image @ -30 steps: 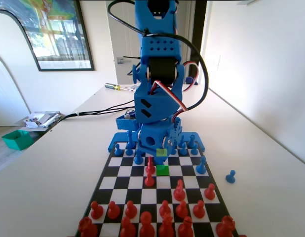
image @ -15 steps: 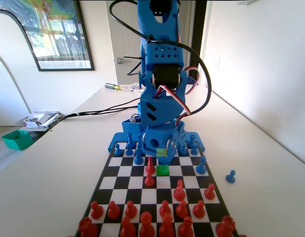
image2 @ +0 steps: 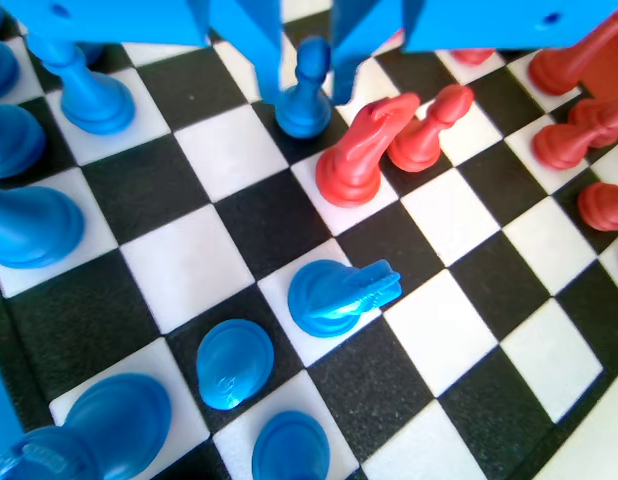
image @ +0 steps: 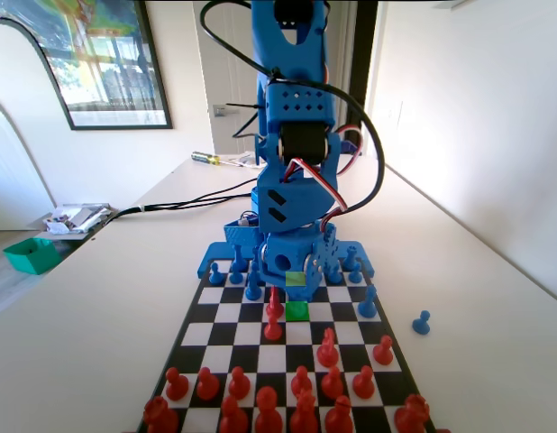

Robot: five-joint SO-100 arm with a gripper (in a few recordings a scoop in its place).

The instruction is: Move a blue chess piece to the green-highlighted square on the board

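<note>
Arm: the blue arm (image: 292, 135) stands at the far end of the fixed view, folded steeply forward so its wrist hangs low over the board's far rows.
Board: the board (image: 226, 336) is chequered black and white, with blue pieces along the far rows and red pieces crowding the near rows of the fixed view.
Gripper: the gripper (image2: 311, 55) points down from the top edge of the wrist view, jaws parted only narrowly – one on each side of the pawn's head; whether they press it I cannot tell.
Green-highlighted square: the green-highlighted square (image: 297, 310) lies just in front of the gripper in the fixed view (a duller olive square (image: 296, 279) sits directly beyond it).
Blue chess piece: the blue chess piece (image2: 305, 90) stands upright on a dark square between the jaws – a red knight (image2: 364, 150) just right of it in the wrist view.
</note>
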